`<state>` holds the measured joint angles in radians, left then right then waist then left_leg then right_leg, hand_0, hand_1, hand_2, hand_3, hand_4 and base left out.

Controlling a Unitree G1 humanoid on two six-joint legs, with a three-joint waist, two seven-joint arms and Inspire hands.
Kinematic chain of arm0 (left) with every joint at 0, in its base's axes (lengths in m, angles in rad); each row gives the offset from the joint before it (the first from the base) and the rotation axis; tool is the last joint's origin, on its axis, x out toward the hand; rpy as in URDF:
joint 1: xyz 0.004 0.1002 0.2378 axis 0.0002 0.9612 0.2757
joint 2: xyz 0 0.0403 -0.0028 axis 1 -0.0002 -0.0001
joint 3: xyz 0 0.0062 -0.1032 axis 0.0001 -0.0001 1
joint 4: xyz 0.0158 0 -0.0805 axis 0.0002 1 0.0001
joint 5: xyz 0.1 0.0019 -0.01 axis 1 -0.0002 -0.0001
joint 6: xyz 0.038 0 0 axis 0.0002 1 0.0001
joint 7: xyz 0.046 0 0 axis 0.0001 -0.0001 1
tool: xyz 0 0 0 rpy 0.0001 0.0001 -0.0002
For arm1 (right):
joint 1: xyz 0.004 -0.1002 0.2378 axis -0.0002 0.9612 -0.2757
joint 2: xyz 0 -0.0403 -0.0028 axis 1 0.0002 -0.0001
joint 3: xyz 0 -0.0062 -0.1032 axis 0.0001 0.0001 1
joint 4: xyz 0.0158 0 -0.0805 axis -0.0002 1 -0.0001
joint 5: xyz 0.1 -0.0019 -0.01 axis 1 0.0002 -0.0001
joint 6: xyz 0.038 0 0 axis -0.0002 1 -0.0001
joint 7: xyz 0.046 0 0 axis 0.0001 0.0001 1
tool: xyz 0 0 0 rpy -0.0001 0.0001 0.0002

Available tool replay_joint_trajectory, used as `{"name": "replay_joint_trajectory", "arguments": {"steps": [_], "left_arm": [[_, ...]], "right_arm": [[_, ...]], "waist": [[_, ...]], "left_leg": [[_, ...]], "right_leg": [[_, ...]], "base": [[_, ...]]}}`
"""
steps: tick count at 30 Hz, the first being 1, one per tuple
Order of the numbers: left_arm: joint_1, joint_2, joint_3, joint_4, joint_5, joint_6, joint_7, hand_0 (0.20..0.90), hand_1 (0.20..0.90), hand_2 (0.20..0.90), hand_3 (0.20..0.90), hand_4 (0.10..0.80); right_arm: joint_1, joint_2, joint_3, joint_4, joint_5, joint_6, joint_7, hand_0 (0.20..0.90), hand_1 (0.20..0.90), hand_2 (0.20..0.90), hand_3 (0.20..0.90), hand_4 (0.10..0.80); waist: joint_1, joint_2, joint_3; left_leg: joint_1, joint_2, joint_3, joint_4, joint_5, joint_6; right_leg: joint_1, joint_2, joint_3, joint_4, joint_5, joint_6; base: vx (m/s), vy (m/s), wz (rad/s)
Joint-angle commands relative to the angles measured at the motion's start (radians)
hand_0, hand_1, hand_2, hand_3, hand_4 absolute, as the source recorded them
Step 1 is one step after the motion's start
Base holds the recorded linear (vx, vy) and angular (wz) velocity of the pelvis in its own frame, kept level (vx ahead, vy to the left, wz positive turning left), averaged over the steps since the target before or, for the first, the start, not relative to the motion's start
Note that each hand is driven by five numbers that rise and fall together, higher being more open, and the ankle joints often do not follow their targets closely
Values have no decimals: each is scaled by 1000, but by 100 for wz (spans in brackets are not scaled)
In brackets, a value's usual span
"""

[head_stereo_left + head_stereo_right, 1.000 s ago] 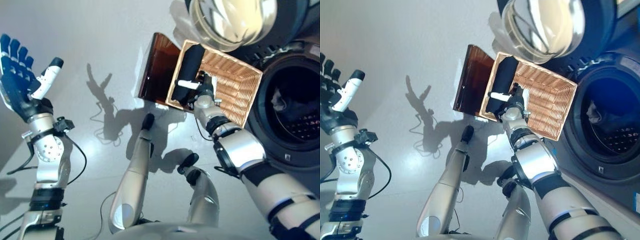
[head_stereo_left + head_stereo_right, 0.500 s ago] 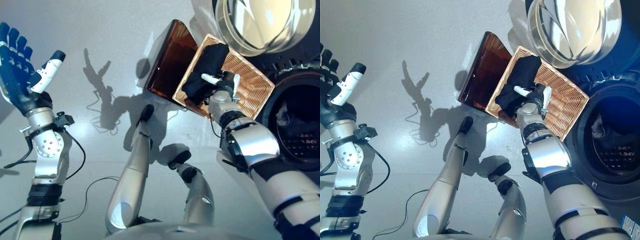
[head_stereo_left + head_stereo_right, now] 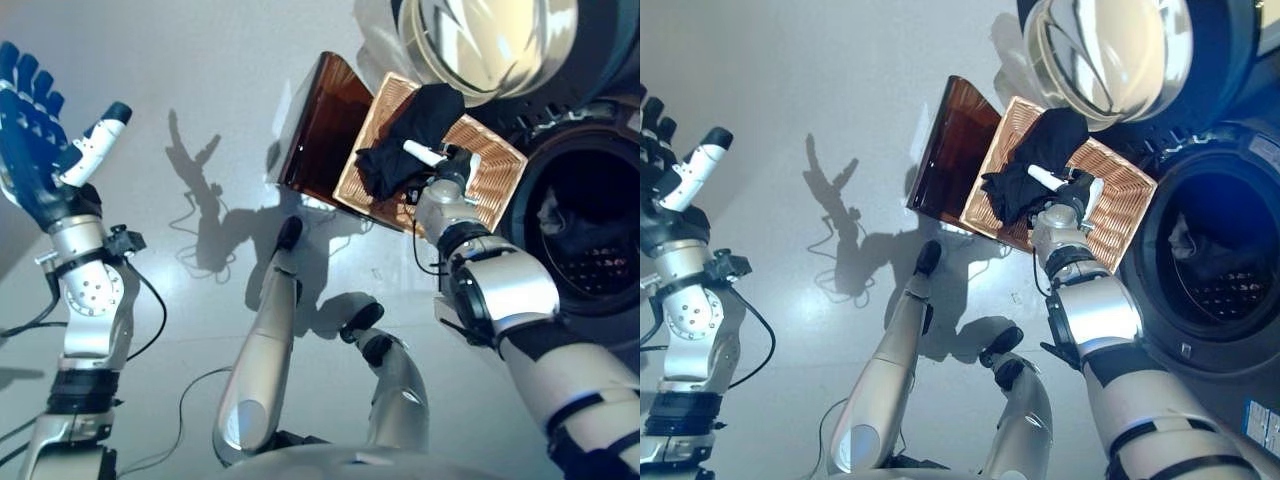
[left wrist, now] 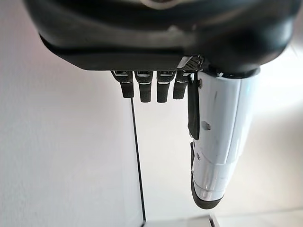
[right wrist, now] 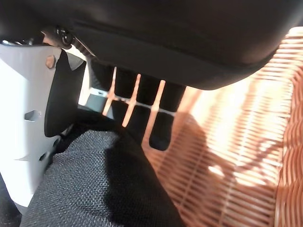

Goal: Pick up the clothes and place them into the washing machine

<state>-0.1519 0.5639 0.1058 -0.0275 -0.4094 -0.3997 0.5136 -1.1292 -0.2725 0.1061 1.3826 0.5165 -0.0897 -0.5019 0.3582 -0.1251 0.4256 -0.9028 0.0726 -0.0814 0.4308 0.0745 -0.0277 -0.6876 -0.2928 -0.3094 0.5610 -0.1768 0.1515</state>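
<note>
Right robot hand [image 3: 447, 172], white-covered thumb up, is pinching a bunched black cloth garment [image 3: 408, 137] over the rectangular woven wicker basket [image 3: 492, 178]; right wrist view shows the dark weave pressed between thumb and curled fingers [image 5: 158, 118], basket weave behind. Change over the last 1 s: the garment lay flat and long along the basket's left wall, then was gathered, and now stands bunched and raised, its top near the basket's far edge and just under the open round glass washer door [image 3: 478, 45]. The whole view also shifted between frames, so part of that is camera motion, not cloth motion. How much of the cloth is free of the basket floor: cannot tell; its lower folds look to be touching or just above the weave. Judgement: grasp is made and the lift is under way, so the pick-up step is nearly done; carrying it right to the dark drum opening of the washing machine [image 3: 590, 235] is not yet done. Something pale and dark already sits inside the drum, too dim to identify. Left robot hand [image 3: 45, 150] is raised at the far left, spread flat and empty, idle; left wrist view confirms straight fingers against a plain wall. A brown translucent panel [image 3: 322, 130] leans against the basket's left side. Writing: none legible; a small label at the machine's lower front [image 3: 1262, 418] is too small to read.
</note>
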Motion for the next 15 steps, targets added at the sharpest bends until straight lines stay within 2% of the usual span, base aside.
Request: {"name": "replay_joint_trajectory", "arguments": {"steps": [1, 3, 8, 11, 15], "left_arm": [[13, -1, 85, -72, 5, -110, -19, 900, 900, 900, 900, 800], [24, -6, 85, -71, 0, -109, -23, 900, 900, 900, 900, 800], [43, -48, 70, -63, -2, -110, -41, 900, 900, 900, 900, 800], [31, -95, 33, -55, 10, -117, -52, 900, 900, 900, 900, 800], [47, -127, -9, -48, -5, -125, -80, 900, 900, 900, 900, 800]], "right_arm": [[40, -59, -11, -118, 25, -112, -38, 200, 200, 200, 200, 300], [67, -52, -23, -154, 37, -124, -40, 200, 200, 200, 200, 300], [205, 4, -98, -370, 144, -236, -17, 200, 200, 200, 200, 300], [326, 97, -192, -550, 329, -371, 76, 200, 200, 200, 200, 300], [366, 174, -260, -604, 542, -461, 187, 200, 200, 200, 200, 300]], "waist": [[-51, 50, -26], [-61, 54, -27], [-123, 108, -22], [-152, 150, -18], [-168, 212, -20]], "left_leg": [[-26, -64, 70, 86, -171, -20], [-9, -60, 83, 79, -170, -19], [36, -42, 137, 68, -155, -13], [59, -42, 159, 65, -157, -6], [78, -51, 181, 66, -162, 2]], "right_leg": [[97, 52, 0, -193, 69, -25], [103, 50, 14, -204, 80, -23], [93, 39, 72, -229, 122, -18], [74, 24, 107, -210, 120, -19], [50, 5, 143, -187, 118, -22]], "base": [[-60, 59, -25], [-92, 96, -32], [-109, 99, -43], [-64, 80, -38], [-21, 87, -20]]}}
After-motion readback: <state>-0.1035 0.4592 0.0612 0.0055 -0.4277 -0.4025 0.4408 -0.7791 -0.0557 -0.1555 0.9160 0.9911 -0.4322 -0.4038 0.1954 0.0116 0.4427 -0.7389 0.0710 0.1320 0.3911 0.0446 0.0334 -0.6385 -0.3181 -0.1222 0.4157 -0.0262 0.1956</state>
